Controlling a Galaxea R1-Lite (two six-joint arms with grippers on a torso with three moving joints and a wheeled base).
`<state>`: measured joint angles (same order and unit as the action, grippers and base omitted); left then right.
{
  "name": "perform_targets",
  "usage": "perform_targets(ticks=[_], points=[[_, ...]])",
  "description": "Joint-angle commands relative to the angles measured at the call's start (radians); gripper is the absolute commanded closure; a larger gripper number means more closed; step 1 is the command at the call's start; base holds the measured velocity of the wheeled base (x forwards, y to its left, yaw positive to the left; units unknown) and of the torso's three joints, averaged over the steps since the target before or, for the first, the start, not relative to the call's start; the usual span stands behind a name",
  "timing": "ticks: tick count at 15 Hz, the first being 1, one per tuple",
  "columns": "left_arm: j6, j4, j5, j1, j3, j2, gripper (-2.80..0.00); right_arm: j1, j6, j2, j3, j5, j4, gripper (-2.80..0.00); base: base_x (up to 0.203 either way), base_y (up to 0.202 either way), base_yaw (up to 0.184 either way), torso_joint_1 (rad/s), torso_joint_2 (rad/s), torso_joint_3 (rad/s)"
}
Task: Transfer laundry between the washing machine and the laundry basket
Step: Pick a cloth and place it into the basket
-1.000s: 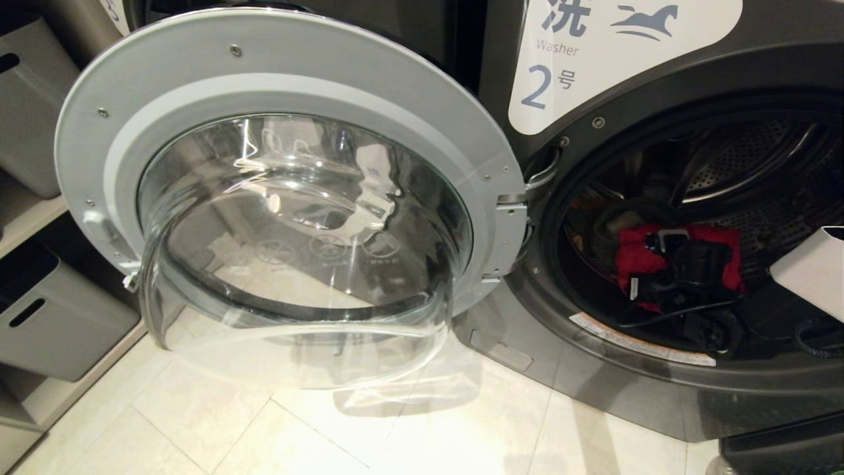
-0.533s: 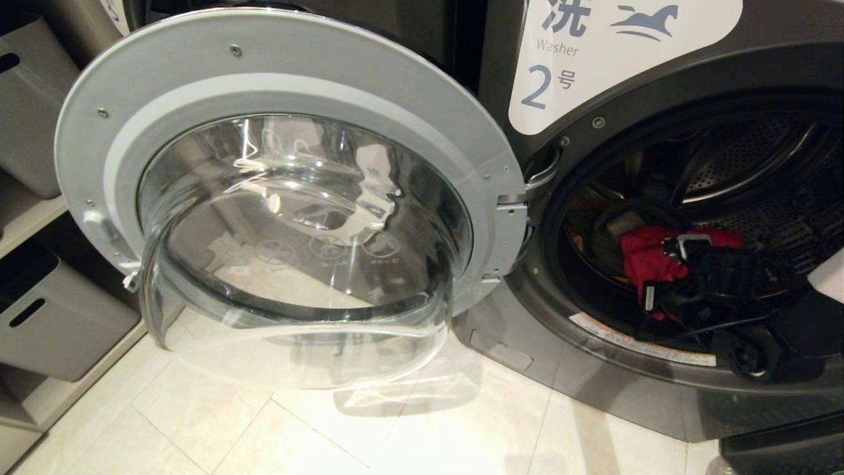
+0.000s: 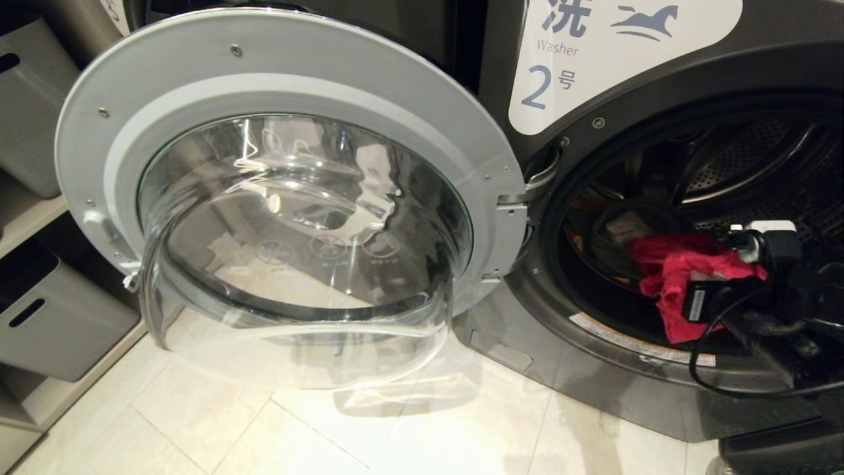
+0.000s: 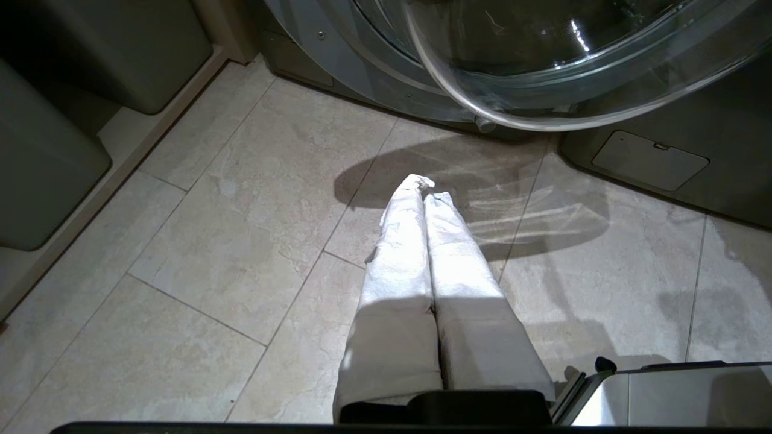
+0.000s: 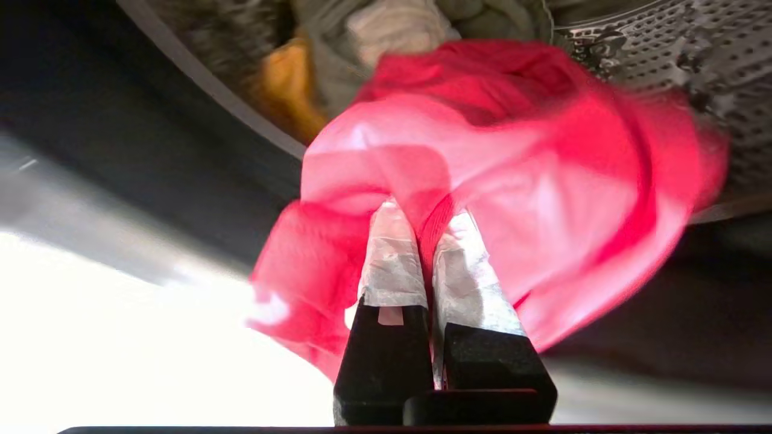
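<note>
The washing machine [image 3: 620, 59], dark grey with a white label "2", stands with its round door [image 3: 283, 191] swung wide open to the left. My right gripper [image 5: 425, 211] is shut on a bright red garment [image 5: 512, 157] of the laundry, which hangs at the drum's mouth [image 3: 679, 277]. More laundry lies deeper in the drum: a yellow-orange piece [image 5: 289, 84] and a grey one [image 5: 386, 27]. My left gripper [image 4: 425, 190] is shut on nothing and hangs over the floor below the door. The laundry basket is out of view.
Grey storage bins [image 3: 46, 310] sit on shelves at the left. The open door's glass bowl [image 3: 297, 264] juts out over the pale tiled floor [image 3: 264, 422]. The drum's rubber seal and front lip [image 3: 633, 343] lie right under the red garment.
My right gripper has shut on the red garment and drawn back to the right, out toward the drum's mouth; the garment now hangs stretched from it. The left arm has not moved.
</note>
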<state>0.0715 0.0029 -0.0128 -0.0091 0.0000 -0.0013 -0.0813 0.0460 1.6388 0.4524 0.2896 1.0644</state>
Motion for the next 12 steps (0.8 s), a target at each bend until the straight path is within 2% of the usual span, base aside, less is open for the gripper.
perform_targets(ticks=[1, 4, 6, 8, 11, 12], points=[[0.001, 0.0, 0.0, 0.0, 0.0, 0.0, 0.0, -0.026, 0.002, -0.185, -0.079, 0.001, -0.011, 0.0, 0.0, 0.0, 0.0, 0.0, 0.0, 0.0], [0.001, 0.0, 0.0, 0.0, 0.0, 0.0, 0.0, -0.043, 0.018, -0.393, -0.161, 0.001, -0.109, 0.0, 0.0, 0.0, 0.0, 0.0, 0.0, 0.0], [-0.001, 0.0, 0.0, 0.0, 0.0, 0.0, 0.0, -0.047, 0.045, -0.566, -0.172, -0.003, -0.259, 0.0, 0.0, 0.0, 0.0, 0.0, 0.0, 0.0], [-0.001, 0.0, 0.0, 0.0, 0.0, -0.001, 0.0, -0.049, 0.061, -0.77, -0.165, -0.013, -0.492, 0.0, 0.0, 0.0, 0.0, 0.0, 0.0, 0.0], [-0.001, -0.001, 0.0, 0.0, 0.0, -0.001, 0.0, -0.051, 0.072, -1.053, -0.111, -0.024, -0.96, 0.0, 0.0, 0.0, 0.0, 0.0, 0.0, 0.0], [-0.002, -0.001, 0.0, 0.0, 0.0, -0.002, 0.0, -0.051, 0.073, -1.116, -0.09, -0.027, -1.06, 0.0, 0.0, 0.0, 0.0, 0.0, 0.0, 0.0]])
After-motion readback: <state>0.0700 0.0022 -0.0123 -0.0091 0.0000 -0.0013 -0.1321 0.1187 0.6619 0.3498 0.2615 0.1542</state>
